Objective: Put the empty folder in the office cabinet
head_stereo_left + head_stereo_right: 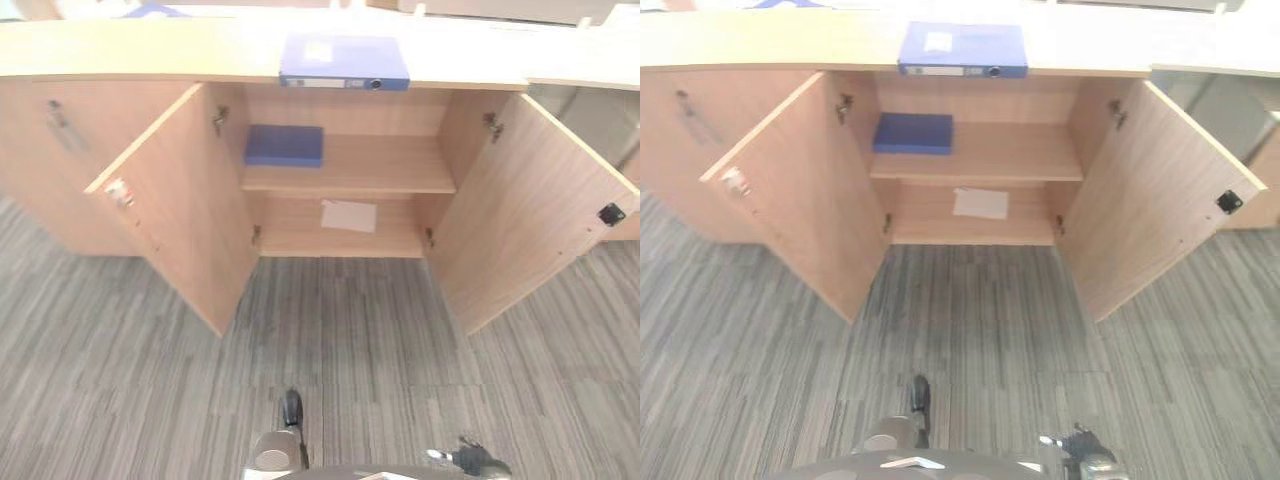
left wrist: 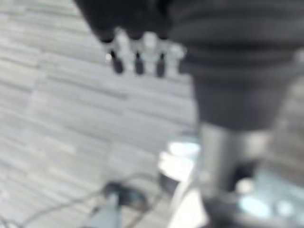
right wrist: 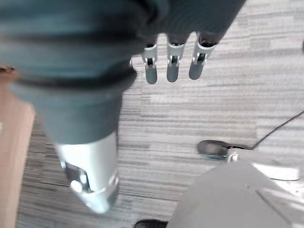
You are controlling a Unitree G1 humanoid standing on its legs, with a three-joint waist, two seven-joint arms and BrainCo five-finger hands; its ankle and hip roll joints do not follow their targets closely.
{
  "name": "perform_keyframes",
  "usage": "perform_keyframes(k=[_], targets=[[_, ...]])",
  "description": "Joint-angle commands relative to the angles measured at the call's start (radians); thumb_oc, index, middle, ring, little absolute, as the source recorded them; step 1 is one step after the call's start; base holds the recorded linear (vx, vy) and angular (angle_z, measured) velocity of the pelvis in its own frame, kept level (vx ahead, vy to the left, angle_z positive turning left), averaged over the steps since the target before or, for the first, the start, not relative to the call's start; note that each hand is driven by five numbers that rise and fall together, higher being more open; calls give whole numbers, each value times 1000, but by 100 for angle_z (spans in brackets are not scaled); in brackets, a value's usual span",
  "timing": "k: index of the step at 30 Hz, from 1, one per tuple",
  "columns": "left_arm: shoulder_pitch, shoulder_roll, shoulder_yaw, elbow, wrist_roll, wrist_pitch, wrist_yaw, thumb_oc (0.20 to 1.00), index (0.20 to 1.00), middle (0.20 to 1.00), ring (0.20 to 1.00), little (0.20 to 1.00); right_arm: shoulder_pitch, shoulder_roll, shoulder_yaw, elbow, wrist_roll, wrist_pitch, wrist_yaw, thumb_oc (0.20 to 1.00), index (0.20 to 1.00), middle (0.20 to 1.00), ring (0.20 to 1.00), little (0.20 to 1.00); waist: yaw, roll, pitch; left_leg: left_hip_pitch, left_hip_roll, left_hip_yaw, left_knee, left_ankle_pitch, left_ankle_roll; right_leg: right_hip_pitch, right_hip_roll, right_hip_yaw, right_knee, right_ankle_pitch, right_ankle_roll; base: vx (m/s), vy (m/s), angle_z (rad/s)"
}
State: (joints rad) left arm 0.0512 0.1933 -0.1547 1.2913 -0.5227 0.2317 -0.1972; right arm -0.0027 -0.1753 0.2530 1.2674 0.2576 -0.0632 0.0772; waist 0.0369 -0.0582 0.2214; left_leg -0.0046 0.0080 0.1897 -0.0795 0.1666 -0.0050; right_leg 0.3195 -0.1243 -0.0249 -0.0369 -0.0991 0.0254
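Lying atop cabinet: folder | both robot hands seemingly relaxed, empty, well apart

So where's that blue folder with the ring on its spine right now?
The blue folder lies flat on the cabinet's top, just above the open doors. Below it, a second blue item sits on the upper shelf's left side.

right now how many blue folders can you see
3: a blue ring-binder folder lying flat on the wooden cabinet top, a plain blue folder at the left of the upper shelf inside, and one partly visible at the far left of the top. Closed compartments may hide more.
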Motion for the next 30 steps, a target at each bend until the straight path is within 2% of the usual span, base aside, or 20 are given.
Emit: perform_keyframes(k=[1, 2, 5, 6, 9, 10, 11, 12, 13, 14, 15, 17, 18, 21, 23, 24, 25, 26, 28, 30], targets=[[-16, -41, -35, -6, 37, -10, 7, 1000, 1000, 1000, 1000, 1000, -17, -90, -13, -29, 12, -41, 3, 1000, 1000, 1000, 1000, 1000, 5, 88, -21, -182, 77, -37, 105, -75, -34, 16, 94, 15, 49, -121, -12, 422, 226, -10], [-18, -33, -38, -1, 56, 2, 11, 1000, 1000, 1000, 1000, 1000, -23, -87, -11, -37, 14, -58, 4, 1000, 1000, 1000, 1000, 1000, 9, 85, -36, -178, 55, -40, 107, -97, -19, 21, 71, 7, 41, -118, 5, 342, 195, -4], [-20, -30, -39, 3, 61, 5, 9, 1000, 1000, 1000, 1000, 1000, -28, -84, -8, -44, 15, -62, 3, 1000, 1000, 1000, 1000, 1000, 10, 84, -44, -174, 45, -44, 104, -105, -11, 21, 60, 4, 41, -115, 13, 229, 145, -9], [-31, -17, -47, 9, 81, 6, -5, 1000, 1000, 1000, 1000, 1000, -38, -80, 6, -78, -20, -76, -11, 1000, 1000, 1000, 1000, 1000, 8, 82, -63, -149, 11, -72, 92, -129, 21, 2, 29, 0, 87, -105, 30, 299, 206, -8], [-43, -4, -61, 8, 77, 3, -6, 1000, 1000, 1000, 1000, 1000, -47, -79, 23, -98, -54, -80, -58, 1000, 1000, 1000, 1000, 1000, -1, 82, -69, -132, -12, -95, 86, -145, 47, -31, 17, -1, 173, -89, 35, 190, 153, -1], [-55, 10, -71, 2, 101, -5, -30, 1000, 1000, 1000, 1000, 1000, -60, -76, 45, -112, -59, -78, -125, 1000, 1000, 1000, 1000, 1000, -9, 84, -66, -110, -28, -100, 80, -154, 69, -103, -13, -27, 315, -8, 62, 84, 140, 3], [-58, 12, -74, 2, 109, -9, -35, 1000, 1000, 1000, 1000, 1000, -64, -75, 47, -113, -58, -80, -136, 1000, 1000, 1000, 1000, 1000, -10, 88, -64, -104, -27, -100, 78, -157, 76, -138, -26, -39, 380, 23, 70, 71, 204, -3], [-67, 18, -90, 4, 124, -37, -38, 1000, 1000, 1000, 1000, 1000, -80, -76, 54, -115, -66, -77, -181, 1000, 1000, 1000, 1000, 1000, -16, 100, -55, -80, -28, -94, 68, -167, 93, -238, -63, -63, 539, 86, 82, 42, 183, 4], [-78, 21, -107, 4, 105, -68, -27, 1000, 1000, 1000, 1000, 1000, -94, -80, 61, -113, -95, -84, -209, 1000, 1000, 1000, 1000, 1000, -25, 117, -40, -49, -23, -89, 56, -177, 101, -319, -79, -83, 623, 103, 75, 54, 160, -1], [-83, 22, -110, 2, 95, -75, -23, 1000, 1000, 1000, 1000, 1000, -98, -82, 64, -112, -104, -88, -213, 1000, 1000, 1000, 1000, 1000, -28, 119, -35, -36, -21, -84, 54, -179, 101, -344, -79, -90, 625, 92, 71, 70, 57, -14], [-87, 23, -113, 0, 88, -87, -21, 1000, 1000, 1000, 1000, 1000, -102, -83, 68, -110, -112, -91, -218, 1000, 1000, 1000, 1000, 1000, -31, 123, -29, -25, -18, -80, 51, -181, 99, -360, -78, -96, 623, 85, 66, 133, -108, -16], [-119, 28, -128, -24, 35, -109, -4, 1000, 1000, 1000, 1000, 1000, -127, -86, 87, -109, -77, -94, -225, 1000, 1000, 1000, 1000, 1000, -56, 125, -3, 38, 7, -63, 35, -190, 72, -402, -29, -118, 407, 57, 62, 213, -305, -16], [-137, 30, -132, -31, 34, -120, -4, 1000, 1000, 1000, 1000, 1000, -138, -87, 93, -111, -54, -92, -231, 1000, 1000, 1000, 1000, 1000, -64, 117, 7, 45, 14, -56, 35, -196, 63, -414, -19, -117, 311, 63, 68, 178, -345, -30], [-161, 19, -129, -38, 22, -166, -10, 1000, 1000, 1000, 1000, 1000, -142, -85, 88, -127, -21, -65, -237, 1000, 1000, 1000, 1000, 1000, -95, 77, 30, 104, 11, -30, 19, -239, 46, -486, -34, -112, 75, 230, 126, 234, -272, -17], [-158, 13, -127, -42, 37, -184, -11, 1000, 1000, 1000, 1000, 1000, -131, -81, 79, -128, -13, -51, -229, 1000, 1000, 1000, 1000, 1000, -106, 73, 32, 129, 17, -26, 15, -256, 47, -503, -33, -100, 60, 248, 135, 226, -174, 2], [-153, -4, -126, -40, 50, -211, -1, 1000, 1000, 1000, 1000, 1000, -120, -73, 65, -116, -8, -54, -214, 1000, 1000, 1000, 1000, 1000, -113, 64, 26, 140, 17, -33, 13, -268, 50, -513, -18, -64, 65, 246, 138, 220, -199, -10], [-146, -7, -125, -36, 64, -232, -9, 1000, 1000, 1000, 1000, 1000, -110, -73, 48, -103, -23, -53, -194, 1000, 1000, 1000, 1000, 1000, -125, 60, 21, 147, 21, -47, 14, -279, 49, -499, 0, -40, 58, 228, 123, 265, -227, -5], [-143, -6, -132, -38, 65, -234, -12, 1000, 1000, 1000, 1000, 1000, -102, -77, 45, -103, -25, -54, -188, 1000, 1000, 1000, 1000, 1000, -128, 60, 18, 152, 25, -54, 14, -279, 47, -490, 4, -41, 52, 224, 117, 308, -227, 15], [-143, 14, -146, -61, 42, -240, -68, 1000, 1000, 1000, 1000, 1000, -63, -94, 15, -92, -43, -41, -157, 1000, 1000, 1000, 1000, 1000, -147, 69, 2, 171, 56, -73, 19, -283, 29, -447, 25, -40, 42, 187, 82, 297, -211, 48], [-145, 21, -148, -68, 45, -239, -81, 1000, 1000, 1000, 1000, 1000, -56, -98, 9, -93, -57, -35, -155, 1000, 1000, 1000, 1000, 1000, -151, 71, -2, 172, 63, -73, 22, -284, 25, -435, 29, -40, 39, 176, 75, 159, -119, 64]])
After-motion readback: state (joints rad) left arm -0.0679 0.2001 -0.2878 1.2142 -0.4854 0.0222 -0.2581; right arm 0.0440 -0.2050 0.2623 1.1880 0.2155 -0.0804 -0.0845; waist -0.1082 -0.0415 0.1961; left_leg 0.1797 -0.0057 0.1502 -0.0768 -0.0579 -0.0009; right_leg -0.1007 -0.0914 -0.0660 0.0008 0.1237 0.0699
